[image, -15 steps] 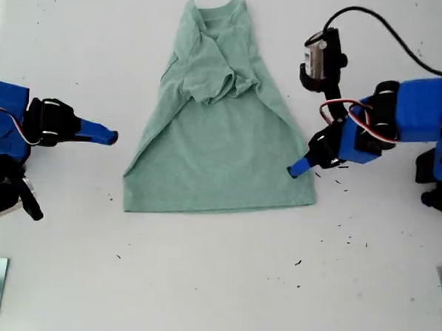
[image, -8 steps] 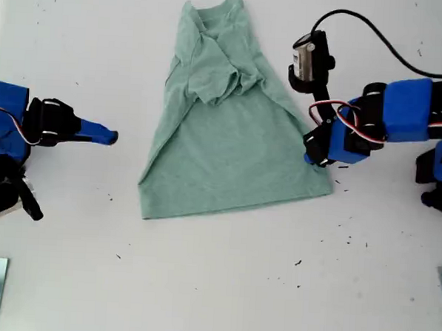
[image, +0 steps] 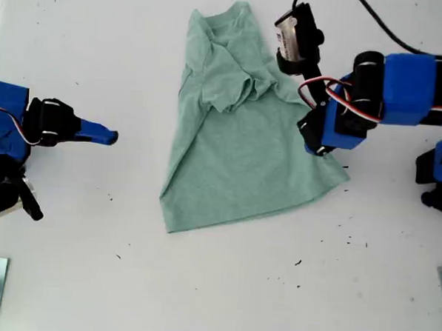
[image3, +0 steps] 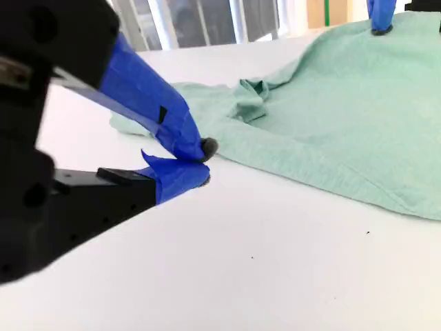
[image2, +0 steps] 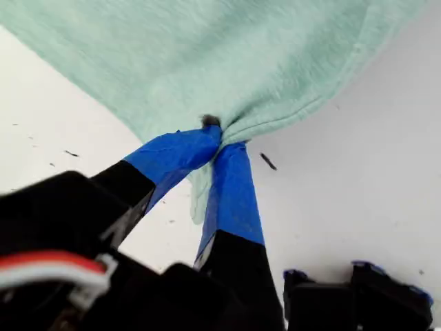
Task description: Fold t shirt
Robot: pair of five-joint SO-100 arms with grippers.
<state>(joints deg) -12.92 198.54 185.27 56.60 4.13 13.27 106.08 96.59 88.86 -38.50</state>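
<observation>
My first gripper [image2: 219, 141], on the arm at the exterior view's right, is clenched on the t shirt [image: 241, 129]: in the first wrist view its two blue-taped fingertips [image2: 180, 153] are pressed together with a bunched fold of the hem edge pinched between them. My second gripper [image3: 200, 162], at the exterior view's left, holds nothing and touches no cloth; its taped tips nearly meet over the bare table [image: 199, 298]. One garment and two arms are seen. The shirt is a pale mint, heathered knit, lying in the upper middle of the exterior view, its sleeves folded in and rumpled, its lower edge slanting. The table is white, smooth, and flecked with dark specks.
</observation>
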